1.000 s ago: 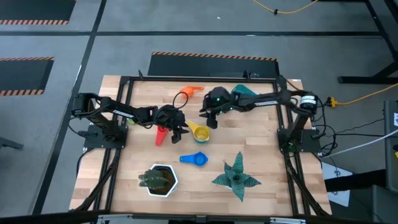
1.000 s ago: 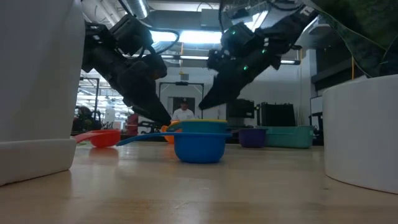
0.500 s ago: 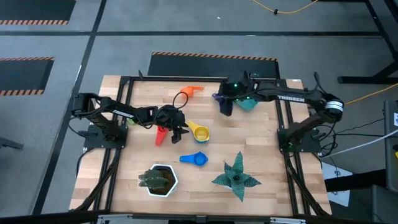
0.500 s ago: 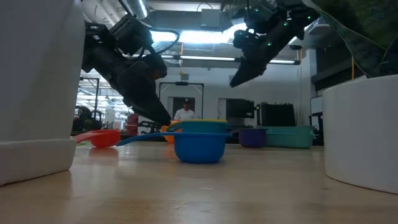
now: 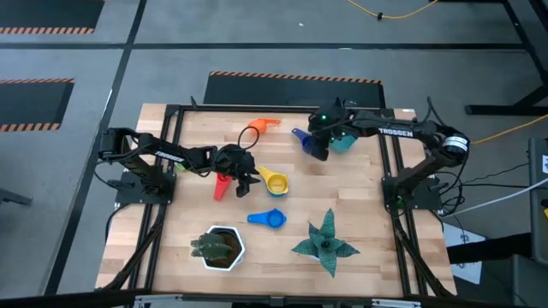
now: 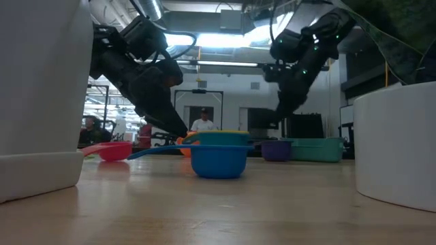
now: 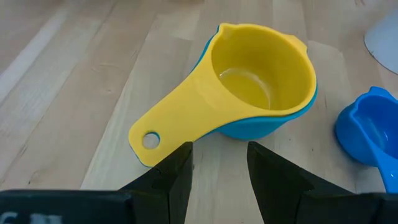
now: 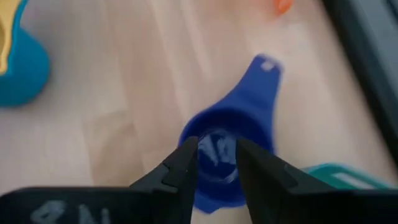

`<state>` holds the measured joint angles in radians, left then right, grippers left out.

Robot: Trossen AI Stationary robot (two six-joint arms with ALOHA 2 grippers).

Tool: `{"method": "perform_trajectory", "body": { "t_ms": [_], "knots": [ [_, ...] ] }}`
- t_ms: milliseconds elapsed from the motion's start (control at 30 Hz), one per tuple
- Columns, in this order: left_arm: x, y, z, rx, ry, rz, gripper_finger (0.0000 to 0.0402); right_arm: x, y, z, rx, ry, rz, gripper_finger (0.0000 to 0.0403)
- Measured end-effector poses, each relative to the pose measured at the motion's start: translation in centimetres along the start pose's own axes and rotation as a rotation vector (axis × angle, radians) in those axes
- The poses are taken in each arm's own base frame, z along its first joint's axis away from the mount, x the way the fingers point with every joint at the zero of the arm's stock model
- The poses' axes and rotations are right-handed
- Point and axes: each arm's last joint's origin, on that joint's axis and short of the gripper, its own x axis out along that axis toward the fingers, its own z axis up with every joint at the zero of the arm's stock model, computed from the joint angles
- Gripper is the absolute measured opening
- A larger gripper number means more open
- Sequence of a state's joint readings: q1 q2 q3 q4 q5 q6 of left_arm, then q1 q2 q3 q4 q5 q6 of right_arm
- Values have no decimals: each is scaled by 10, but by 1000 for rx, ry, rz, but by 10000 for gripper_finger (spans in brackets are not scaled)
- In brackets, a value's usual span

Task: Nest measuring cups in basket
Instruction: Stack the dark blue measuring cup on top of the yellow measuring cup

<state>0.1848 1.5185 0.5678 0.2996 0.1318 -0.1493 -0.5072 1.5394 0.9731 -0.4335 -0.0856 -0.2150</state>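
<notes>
The teal basket [image 5: 343,140] sits at the far right of the wooden table [image 5: 368,205], largely covered in the high view by the right arm; in the low view it shows as a low teal bin [image 6: 315,149] resting on the tabletop. A dark blue measuring cup [image 5: 303,138] lies just beside the basket on its left side, handle pointing away from it; in the right wrist view this cup [image 8: 239,130] sits on the wood directly ahead of the fingers, with a teal corner of the basket [image 8: 336,177] near it. The right gripper [image 5: 318,147] hovers over this cup with jaws parted and nothing between them; the cup rests on the table.

A yellow measuring cup [image 7: 249,84] is nested inside a light blue measuring cup [image 7: 261,126] near the table's centre, both handles aligned. The left gripper [image 7: 217,168] stands just to the left of those handles, fingers apart, grasping nothing. A blue measuring cup [image 5: 268,219] lies apart, nearer the front edge. A red measuring cup [image 5: 222,186] lies beside the left gripper, and an orange measuring cup [image 5: 265,125] lies toward the far edge.

A white hexagonal pot [image 5: 221,246] with a dark plant stands at the front left, and a green star-shaped plant [image 5: 326,243] at the front right
</notes>
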Motion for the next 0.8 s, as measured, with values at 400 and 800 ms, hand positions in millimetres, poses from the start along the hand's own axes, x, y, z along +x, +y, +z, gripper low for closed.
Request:
{"method": "perform_trajectory", "body": {
  "t_ms": [400,800],
  "knots": [
    [0,0,0,0,0,0,146,16,5,-23,-38,24,31,113],
    [0,0,0,0,0,0,146,27,7,-39,-58,-14,21,113]
  ]
}}
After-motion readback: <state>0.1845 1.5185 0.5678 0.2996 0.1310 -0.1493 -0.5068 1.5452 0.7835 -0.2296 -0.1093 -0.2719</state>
